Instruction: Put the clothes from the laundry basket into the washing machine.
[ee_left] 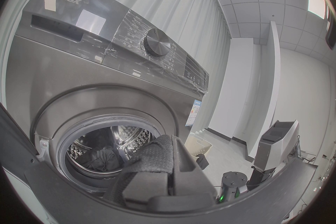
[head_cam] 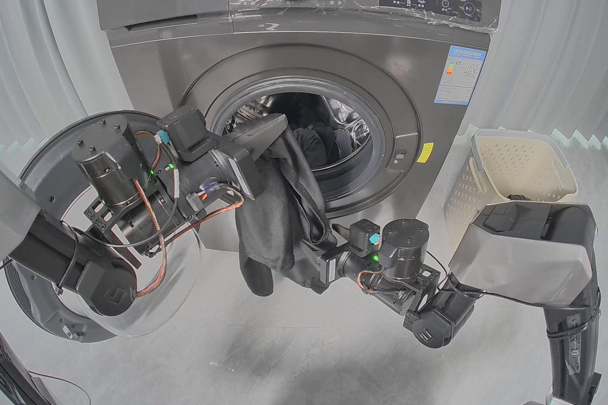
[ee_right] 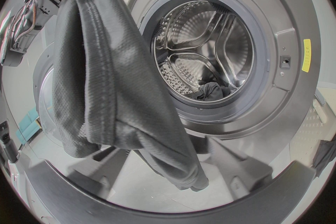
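Glass and grey plastic: door (head_cam: 60, 172) of the washing machine (head_cam: 405, 77), standing open on the outer side of your left gripper (head_cam: 275, 124).

Left gripper: clamped tight on the top edge of the garment (head_cam: 278, 204), held at the near rim of the drum opening (head_cam: 354, 128), which lies just ahead of the fingertips.

Garment: dark grey knit, hanging straight down from that grip in long folds, outside the drum. Judged soft, limp and light. It will drape and snag on the rim rather than slide in by itself, so the best hold is a bunched fold low down, lifting the tail clear.

Drum contents: dark clothes (head_cam: 316, 143) already lying inside, beyond the left fingertips.

Right gripper (head_cam: 313, 266): below the left one, fingers spread wide with the garment's lower end hanging between them. You have nothing pinched there yet.

Laundry basket (head_cam: 506, 172): cream, perforated, behind your right wrist, with one dark piece (ee_right: 325, 154) showing at its side.
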`<state>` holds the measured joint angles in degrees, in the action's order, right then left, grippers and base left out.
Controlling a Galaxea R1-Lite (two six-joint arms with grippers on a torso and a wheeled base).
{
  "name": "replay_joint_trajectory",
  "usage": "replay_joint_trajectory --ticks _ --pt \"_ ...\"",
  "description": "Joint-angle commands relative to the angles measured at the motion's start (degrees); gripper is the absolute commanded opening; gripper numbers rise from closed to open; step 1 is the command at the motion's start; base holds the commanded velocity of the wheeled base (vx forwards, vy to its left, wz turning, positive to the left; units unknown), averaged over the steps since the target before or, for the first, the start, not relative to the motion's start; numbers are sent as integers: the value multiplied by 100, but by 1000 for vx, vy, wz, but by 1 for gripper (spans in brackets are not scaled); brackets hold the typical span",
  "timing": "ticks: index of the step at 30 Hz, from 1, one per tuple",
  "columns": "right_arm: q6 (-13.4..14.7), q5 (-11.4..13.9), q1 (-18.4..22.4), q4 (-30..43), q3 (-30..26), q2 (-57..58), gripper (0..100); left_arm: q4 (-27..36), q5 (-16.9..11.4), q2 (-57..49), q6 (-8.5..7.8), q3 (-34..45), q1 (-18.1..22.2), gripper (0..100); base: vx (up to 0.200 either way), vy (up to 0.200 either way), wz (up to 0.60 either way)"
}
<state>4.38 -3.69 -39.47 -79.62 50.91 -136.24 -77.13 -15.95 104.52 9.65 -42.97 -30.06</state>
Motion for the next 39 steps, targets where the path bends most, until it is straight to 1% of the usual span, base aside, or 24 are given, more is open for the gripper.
replay_joint_trajectory --ticks 1,4,9,12,13,14,17,20,24,25,30,31,32,33,34,37,39 --pt "19 0 -25 -28 16 10 0 5 4 -11 1 43 0 0 0 0 0" --pt "37 0 -17 -36 -134 159 0 -13 4 -2 1 122 18 0 0 0 0" --pt "46 -9 63 -45 -819 819 0 -13 4 -2 -16 421 44 0 0 0 0" --pt "46 -9 71 -45 -1109 1267 0 5 4 -11 -51 641 106 0 0 0 0" --pt "46 -9 71 -45 -1109 1267 0 5 4 -11 -51 641 106 0 0 0 0" --pt "28 -9 63 -28 -1320 1662 0 5 -5 -28 -157 782 115 0 0 0 0" --pt "11 0 63 16 -1566 2172 0 -57 -5 -143 -368 992 176 0 0 0 0" --pt "46 0 63 -10 -1716 2515 0 -144 -31 -248 -465 1265 202 0 0 0 0" --pt "72 9 89 -54 -1918 2726 0 -338 -31 -345 -482 1502 202 0 0 0 0" --pt "72 18 177 -63 -2076 2805 0 -531 -40 -406 -482 1652 202 0 0 0 0" --pt "81 35 458 -221 -2419 3069 0 -1146 -40 -450 -491 2179 290 0 0 0 0" --pt "81 35 458 -230 -2428 3077 0 -1155 -40 -450 -491 2197 290 0 0 0 0" --pt "81 79 546 -300 -2498 3227 0 -1182 -58 -529 -500 2390 317 0 0 0 0" --pt "98 123 581 -326 -2516 3279 0 -1182 -84 -556 -482 2451 343 0 0 0 0" --pt "134 176 643 -379 -2551 3315 0 -1173 -84 -547 -500 2478 361 0 0 0 0" --pt "292 167 660 -652 -2691 3332 0 -1182 -93 -538 -596 2487 369 0 0 0 0" --pt "345 150 634 -836 -2727 3288 0 -1182 -102 -547 -605 2487 396 0 0 0 0"
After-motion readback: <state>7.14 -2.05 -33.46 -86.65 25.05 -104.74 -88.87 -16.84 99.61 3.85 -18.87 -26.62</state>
